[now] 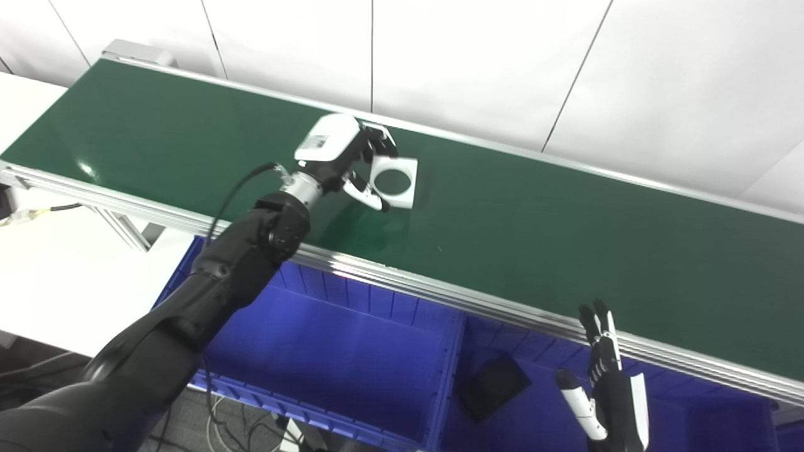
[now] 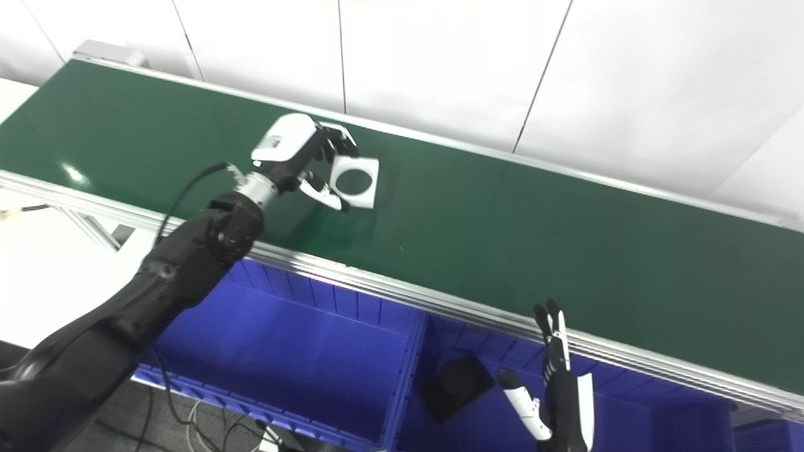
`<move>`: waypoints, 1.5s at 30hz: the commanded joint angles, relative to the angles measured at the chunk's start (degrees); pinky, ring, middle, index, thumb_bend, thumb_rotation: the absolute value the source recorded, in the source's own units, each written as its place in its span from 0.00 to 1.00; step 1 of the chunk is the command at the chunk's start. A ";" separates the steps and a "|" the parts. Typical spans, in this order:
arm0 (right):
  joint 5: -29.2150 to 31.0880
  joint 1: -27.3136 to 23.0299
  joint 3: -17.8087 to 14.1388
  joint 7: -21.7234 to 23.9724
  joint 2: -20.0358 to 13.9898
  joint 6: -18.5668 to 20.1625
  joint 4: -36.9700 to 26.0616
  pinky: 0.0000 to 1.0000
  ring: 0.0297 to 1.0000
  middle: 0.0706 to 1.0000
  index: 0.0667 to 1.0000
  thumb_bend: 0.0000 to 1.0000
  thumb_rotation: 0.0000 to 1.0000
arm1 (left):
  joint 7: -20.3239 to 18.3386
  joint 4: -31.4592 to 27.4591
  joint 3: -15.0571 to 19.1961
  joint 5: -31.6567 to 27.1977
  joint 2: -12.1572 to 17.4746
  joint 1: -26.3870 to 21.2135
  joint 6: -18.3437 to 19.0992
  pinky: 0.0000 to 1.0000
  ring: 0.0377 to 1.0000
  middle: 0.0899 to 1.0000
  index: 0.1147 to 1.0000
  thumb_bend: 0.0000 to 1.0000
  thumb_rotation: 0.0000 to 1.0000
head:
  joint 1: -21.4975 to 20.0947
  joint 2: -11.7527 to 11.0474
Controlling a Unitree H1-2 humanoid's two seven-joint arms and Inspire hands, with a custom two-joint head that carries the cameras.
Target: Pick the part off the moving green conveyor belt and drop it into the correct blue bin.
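A white square part with a round hole (image 1: 394, 182) is on the green conveyor belt (image 1: 565, 251), near its far edge. My left hand (image 1: 352, 164) reaches over the belt and is closed on the part's left edge, fingers at the top corner and thumb at the lower corner; it also shows in the right eye view (image 2: 311, 164) with the part (image 2: 355, 182). My right hand (image 1: 603, 383) is open with fingers straight, held upright and empty below the belt's near rail, over the right blue bin (image 1: 703, 420).
Two blue bins stand side by side under the belt's near rail: the left bin (image 1: 326, 351) and the right one, which holds a black square part (image 1: 492, 384). A white table (image 1: 56, 276) lies at the left. A white wall runs behind the belt.
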 commanded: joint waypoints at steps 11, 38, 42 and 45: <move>-2.13 -0.21 -0.03 -0.80 0.93 -2.88 -1.79 0.98 0.95 0.94 1.00 0.74 0.75 | -8.20 -20.82 7.11 -6.20 1.88 3.72 1.50 0.44 0.48 0.43 0.44 0.52 0.00 | -6.90 0.93; -11.55 0.51 -1.17 -2.62 9.89 -2.52 -4.43 0.89 0.88 0.90 1.00 0.81 0.74 | -17.99 -22.19 5.35 -7.17 7.07 23.62 -12.50 0.40 0.47 0.45 0.42 0.52 0.00 | -26.76 6.30; -12.52 1.07 -1.39 -2.46 10.43 -2.48 -4.63 0.89 0.88 0.90 1.00 0.81 0.74 | -21.28 -20.08 3.58 -7.26 7.31 24.30 -11.09 0.45 0.50 0.45 0.42 0.52 0.00 | -25.34 5.47; -12.25 1.38 -1.26 -2.63 10.39 -2.76 -4.52 0.90 0.88 0.90 1.00 0.80 0.74 | -22.28 -20.54 2.62 -5.15 7.42 24.78 -9.84 0.48 0.52 0.45 0.42 0.52 0.00 | -24.75 5.06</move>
